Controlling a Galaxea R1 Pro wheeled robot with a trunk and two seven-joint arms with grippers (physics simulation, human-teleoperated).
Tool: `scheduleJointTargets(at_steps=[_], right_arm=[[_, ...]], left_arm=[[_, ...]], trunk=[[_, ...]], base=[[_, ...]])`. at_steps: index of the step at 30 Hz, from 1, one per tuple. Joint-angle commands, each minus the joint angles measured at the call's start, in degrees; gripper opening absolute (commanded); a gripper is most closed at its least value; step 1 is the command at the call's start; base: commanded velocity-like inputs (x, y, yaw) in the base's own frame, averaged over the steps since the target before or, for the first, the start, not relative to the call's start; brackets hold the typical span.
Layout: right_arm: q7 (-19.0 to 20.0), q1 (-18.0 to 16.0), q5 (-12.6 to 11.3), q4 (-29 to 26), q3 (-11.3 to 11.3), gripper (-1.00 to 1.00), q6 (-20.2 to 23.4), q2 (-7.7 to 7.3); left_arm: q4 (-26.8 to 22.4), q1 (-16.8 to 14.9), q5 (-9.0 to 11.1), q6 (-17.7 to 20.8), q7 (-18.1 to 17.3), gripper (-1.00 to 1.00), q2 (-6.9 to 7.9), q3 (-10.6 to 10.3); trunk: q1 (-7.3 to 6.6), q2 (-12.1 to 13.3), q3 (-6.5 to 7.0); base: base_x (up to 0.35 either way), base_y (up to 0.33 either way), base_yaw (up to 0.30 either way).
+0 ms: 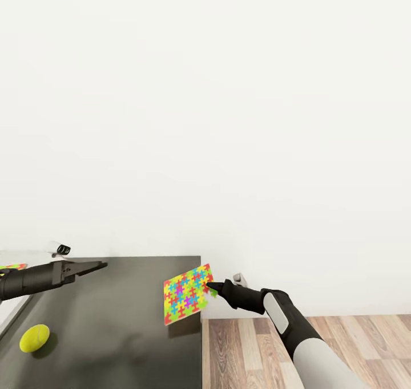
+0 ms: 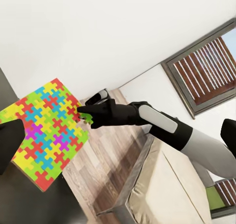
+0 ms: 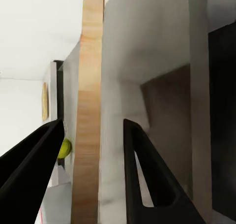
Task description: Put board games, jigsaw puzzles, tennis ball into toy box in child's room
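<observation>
A multicoloured, mostly yellow jigsaw puzzle hangs tilted over the right edge of the dark-grey table. My right gripper is shut on its right edge. The left wrist view shows that pinch, with the right gripper on the jigsaw puzzle. Between the right gripper's fingers the slab runs edge-on. The tennis ball lies at the table's front left, and the tennis ball shows again past the slab. My left gripper hovers over the table's back left, its fingers spread wide and empty. A second jigsaw puzzle peeks in at far left.
A white wall rises directly behind the table. Wood-plank floor lies to the right of the table edge. The bed, with beige mattress and dark frame, stands beyond the floor, and a shuttered window is set in the wall.
</observation>
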Motion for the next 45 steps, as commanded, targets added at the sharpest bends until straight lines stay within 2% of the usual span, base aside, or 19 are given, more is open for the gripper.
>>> scheduleJointTargets(at_steps=[1,10,17,22,27,31,45], right_arm=[[0.9,0.0,0.1,0.0,-0.3,-1.0,0.3,0.01],[8.5,0.7,0.2,-2.7,0.0,-1.0,-1.3,-0.34],[11.6,0.9,0.2,-3.3,0.0,-1.0,-2.2,-0.46],[13.2,1.0,0.4,-3.5,0.1,-1.0,-2.7,-0.51],[14.2,1.2,0.7,-3.6,0.1,-1.0,-6.2,-0.62],[16.0,1.3,1.0,-3.6,0.2,-1.0,-8.3,-1.34],[17.2,1.3,1.2,-3.5,0.3,-1.0,-9.1,-2.9]], left_arm=[[0.0,0.0,0.0,0.6,-0.2,1.0,0.02,0.0],[0.0,0.0,0.0,0.5,-0.2,1.0,0.02,0.0],[0.0,0.0,-0.1,0.5,-0.2,1.0,0.02,0.0],[0.0,0.0,0.0,0.5,-0.2,1.0,0.06,0.0],[0.0,0.0,0.0,0.5,-0.2,1.0,0.17,0.0],[0.0,-0.1,-0.1,0.5,-0.2,1.0,0.19,0.0],[0.0,-0.1,-0.2,0.4,-0.2,1.0,0.19,0.0]], trunk=[[-0.22,0.4,0.17],[-2.2,4.0,2.51],[-3.73,6.8,4.43],[-4.83,8.8,5.8],[-5.93,10.8,7.17],[-6.81,12.4,8.27],[-9.88,18.0,12.12]], base=[[-0.002,0.0,0.0],[0.0,0.0,0.0],[0.0,0.0,0.0],[0.0,0.0,0.0],[-0.003,0.0,0.0],[-0.171,0.0,0.0],[-0.047,0.0,0.007]])
